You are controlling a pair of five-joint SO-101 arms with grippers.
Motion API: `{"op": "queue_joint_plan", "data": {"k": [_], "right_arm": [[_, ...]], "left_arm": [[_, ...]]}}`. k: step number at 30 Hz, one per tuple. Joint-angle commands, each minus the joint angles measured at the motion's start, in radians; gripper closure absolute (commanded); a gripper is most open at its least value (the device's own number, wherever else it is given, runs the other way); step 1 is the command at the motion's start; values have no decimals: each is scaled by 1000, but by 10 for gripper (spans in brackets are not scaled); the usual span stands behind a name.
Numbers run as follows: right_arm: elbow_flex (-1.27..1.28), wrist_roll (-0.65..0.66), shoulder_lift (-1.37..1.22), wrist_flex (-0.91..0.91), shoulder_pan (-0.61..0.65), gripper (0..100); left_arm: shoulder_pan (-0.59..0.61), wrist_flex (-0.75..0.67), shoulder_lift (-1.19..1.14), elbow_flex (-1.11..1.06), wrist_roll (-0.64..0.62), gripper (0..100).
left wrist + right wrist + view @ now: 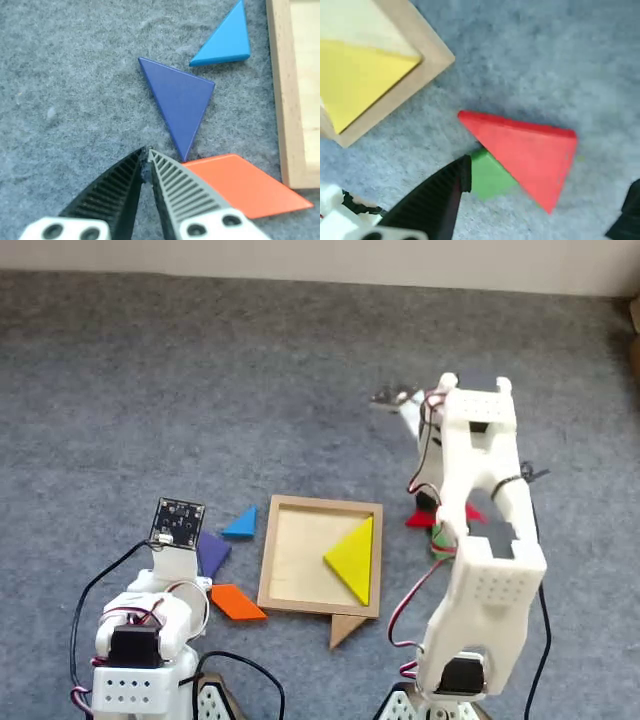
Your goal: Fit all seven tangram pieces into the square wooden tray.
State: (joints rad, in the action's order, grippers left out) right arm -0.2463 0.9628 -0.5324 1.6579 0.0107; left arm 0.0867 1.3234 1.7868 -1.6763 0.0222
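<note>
Grey felt tabletop (150, 390). Nearest, the left hand (147, 155), closed and empty, sits beside the dark blue triangle (182, 105) (probably to nudge it). The wooden tray (272, 550) holds only the yellow triangle (355, 555). Farther, the right hand (547, 182) is spread over the red triangle (530, 150), presumably for pickup.

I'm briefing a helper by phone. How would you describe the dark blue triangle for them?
Find the square wooden tray. Three pieces lie outside it on the left arm's side; the dark blue triangle is the middle one, between a smaller light blue triangle and an orange parallelogram.
</note>
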Motion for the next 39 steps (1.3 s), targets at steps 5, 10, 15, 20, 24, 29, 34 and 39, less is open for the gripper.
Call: {"op": "queue_joint_plan", "data": {"k": [5, 10, 15, 20, 24, 29, 34, 39], "right_arm": [[-45, 58, -110, -56, 5, 557], [-116, 63, -165, -91, -22, 559], [-183, 63, -217, -87, -30, 572], [-220, 63, -272, -90, -27, 646], [-257, 60, -289, -90, -27, 648], [-257, 58, -286, -87, -28, 665], [-257, 58, -286, -88, -33, 751], [-259, 55, -283, -87, -33, 752]], "left_arm": [[-16, 3, 24, -21, -5, 995], [-16, 3, 24, -21, -5, 995], [-16, 3, 24, -21, -5, 995], [-16, 3, 24, -21, -5, 995], [-16, 3, 24, -21, -5, 995], [-16, 3, 24, -21, -5, 995], [-16, 3, 24, -21, -5, 995], [-16, 3, 24, -21, -5, 995]]}}
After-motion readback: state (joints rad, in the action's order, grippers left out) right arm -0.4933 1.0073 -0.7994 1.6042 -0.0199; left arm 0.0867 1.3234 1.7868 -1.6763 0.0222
